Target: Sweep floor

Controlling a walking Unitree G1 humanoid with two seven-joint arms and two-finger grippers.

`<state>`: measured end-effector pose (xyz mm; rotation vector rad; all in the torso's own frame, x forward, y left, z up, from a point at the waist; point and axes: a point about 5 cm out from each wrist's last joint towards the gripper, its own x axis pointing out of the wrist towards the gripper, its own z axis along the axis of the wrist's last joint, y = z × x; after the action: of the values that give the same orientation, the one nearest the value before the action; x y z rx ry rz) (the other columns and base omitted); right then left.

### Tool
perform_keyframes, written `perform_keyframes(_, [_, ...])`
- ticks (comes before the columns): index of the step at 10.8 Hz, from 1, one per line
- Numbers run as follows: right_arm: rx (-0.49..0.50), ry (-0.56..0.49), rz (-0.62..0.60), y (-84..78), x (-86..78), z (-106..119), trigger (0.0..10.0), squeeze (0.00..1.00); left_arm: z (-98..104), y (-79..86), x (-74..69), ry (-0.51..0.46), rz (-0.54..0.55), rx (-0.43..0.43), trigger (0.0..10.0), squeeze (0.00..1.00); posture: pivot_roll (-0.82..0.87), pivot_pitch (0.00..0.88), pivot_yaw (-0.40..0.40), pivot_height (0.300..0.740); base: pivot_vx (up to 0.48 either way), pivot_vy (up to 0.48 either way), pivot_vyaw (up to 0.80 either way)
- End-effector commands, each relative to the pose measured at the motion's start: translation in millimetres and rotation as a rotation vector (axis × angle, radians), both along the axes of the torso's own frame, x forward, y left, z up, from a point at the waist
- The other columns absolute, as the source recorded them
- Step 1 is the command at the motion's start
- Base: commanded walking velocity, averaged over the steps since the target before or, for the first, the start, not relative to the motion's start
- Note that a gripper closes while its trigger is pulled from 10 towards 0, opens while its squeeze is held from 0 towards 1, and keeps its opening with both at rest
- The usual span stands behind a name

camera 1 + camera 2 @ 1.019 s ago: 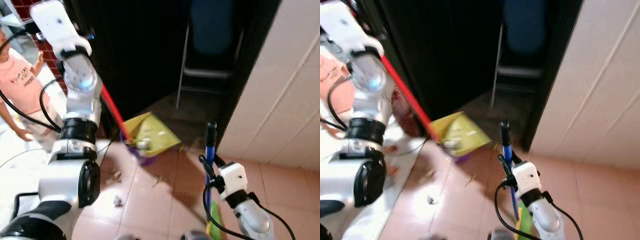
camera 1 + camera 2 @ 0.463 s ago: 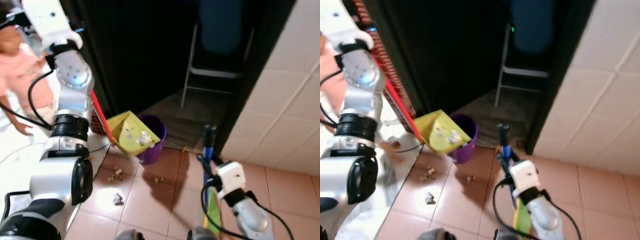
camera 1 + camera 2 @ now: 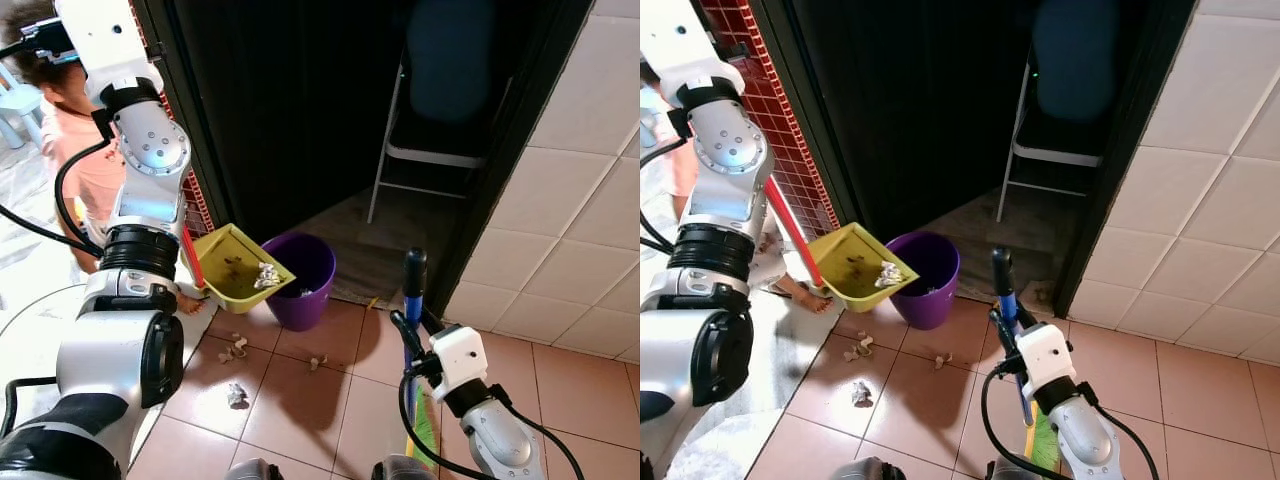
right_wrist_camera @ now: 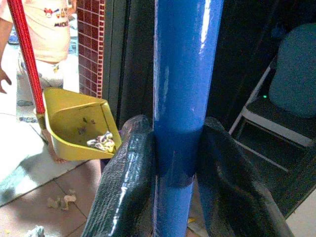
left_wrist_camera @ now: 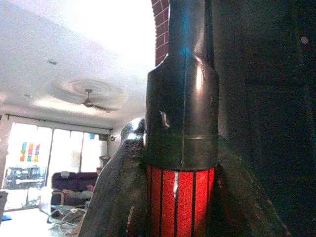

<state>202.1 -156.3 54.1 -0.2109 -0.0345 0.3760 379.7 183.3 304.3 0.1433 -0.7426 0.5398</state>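
My left arm is raised, and in the left wrist view my left gripper (image 5: 181, 148) is shut on the black-capped red handle (image 5: 180, 197) of the dustpan. The yellow dustpan (image 3: 238, 268) hangs roughly level just left of the purple bin (image 3: 305, 282), a crumpled paper (image 3: 266, 275) and crumbs inside it. My right gripper (image 4: 180, 148) is shut on the blue broom handle (image 3: 413, 300), held upright, with green bristles (image 3: 428, 432) on the tiles below. Scraps (image 3: 232, 348) and a paper wad (image 3: 236, 396) lie on the floor before the bin.
A person in a pink shirt (image 3: 75, 165) stands barefoot close behind the dustpan at the left. A folding chair (image 3: 440, 110) stands in the dark doorway behind the bin. A white tiled wall (image 3: 580, 200) closes the right; a red brick strip (image 3: 790, 130) edges the doorway.
The dustpan has come down from a tipped position over the bin to hang level at its left, paper still inside. The camera has barely shifted. My right gripper keeps hold of the broom.
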Motion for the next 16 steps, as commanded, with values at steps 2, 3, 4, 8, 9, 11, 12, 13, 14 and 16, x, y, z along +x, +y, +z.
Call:
perform_keyframes(2, [0.004, -0.06, -0.005, 0.6, 3.6, 11.5, 10.0, 0.0, 15.9, -22.1, -5.4, -0.099, -0.053, 0.054, 10.0, 0.0, -0.18, 0.0, 0.096, 0.74, 0.0, 0.0, 0.0])
perform_keyframes(3, [0.004, -0.061, -0.01, 0.5, 3.8, 11.7, 10.0, 0.0, 7.8, -35.1, -6.7, -0.094, -0.068, 0.092, 10.0, 0.0, -0.18, 0.0, 0.097, 0.74, 0.0, 0.0, 0.0])
perform_keyframes(4, [0.003, -0.064, -0.012, 0.5, 4.2, 12.0, 10.0, 0.0, 2.4, -47.4, -8.6, -0.102, -0.085, 0.138, 10.0, 0.0, -0.19, 0.0, 0.096, 0.74, 0.0, 0.0, 0.0])
perform_keyframes(8, [0.0, -0.071, -0.016, 0.1, 4.6, 12.4, 10.0, 0.0, -3.6, -71.3, -14.6, -0.148, -0.1, 0.26, 10.0, 0.0, -0.19, 0.0, 0.097, 0.74, 0.0, 0.0, 0.0])
perform_keyframes(9, [0.0, -0.071, -0.016, 0.1, 4.6, 12.4, 10.0, 0.0, -3.6, -71.3, -14.6, -0.148, -0.1, 0.26, 10.0, 0.0, -0.19, 0.0, 0.097, 0.74, 0.0, 0.0, 0.0])
perform_keyframes(11, [0.0, -0.071, -0.016, 0.1, 4.6, 12.4, 10.0, 0.0, -3.6, -71.3, -14.6, -0.148, -0.1, 0.26, 10.0, 0.0, -0.19, 0.0, 0.097, 0.74, 0.0, 0.0, 0.0])
perform_keyframes(12, [0.0, -0.071, -0.016, 0.1, 4.6, 12.4, 10.0, 0.0, -3.6, -71.3, -14.6, -0.148, -0.1, 0.26, 10.0, 0.0, -0.19, 0.0, 0.097, 0.74, 0.0, 0.0, 0.0])
perform_keyframes(13, [0.0, -0.071, -0.016, 0.1, 4.6, 12.4, 10.0, 0.0, -3.6, -71.3, -14.6, -0.148, -0.1, 0.26, 10.0, 0.0, -0.19, 0.0, 0.097, 0.74, 0.0, 0.0, 0.0])
perform_keyframes(14, [0.0, -0.071, -0.016, 0.1, 4.6, 12.4, 10.0, 0.0, -3.6, -71.3, -14.6, -0.148, -0.1, 0.26, 10.0, 0.0, -0.19, 0.0, 0.097, 0.74, 0.0, 0.0, 0.0])
perform_keyframes(16, [0.0, -0.071, -0.016, 0.1, 4.6, 12.4, 10.0, 0.0, -3.6, -71.3, -14.6, -0.148, -0.1, 0.26, 10.0, 0.0, -0.19, 0.0, 0.097, 0.74, 0.0, 0.0, 0.0])
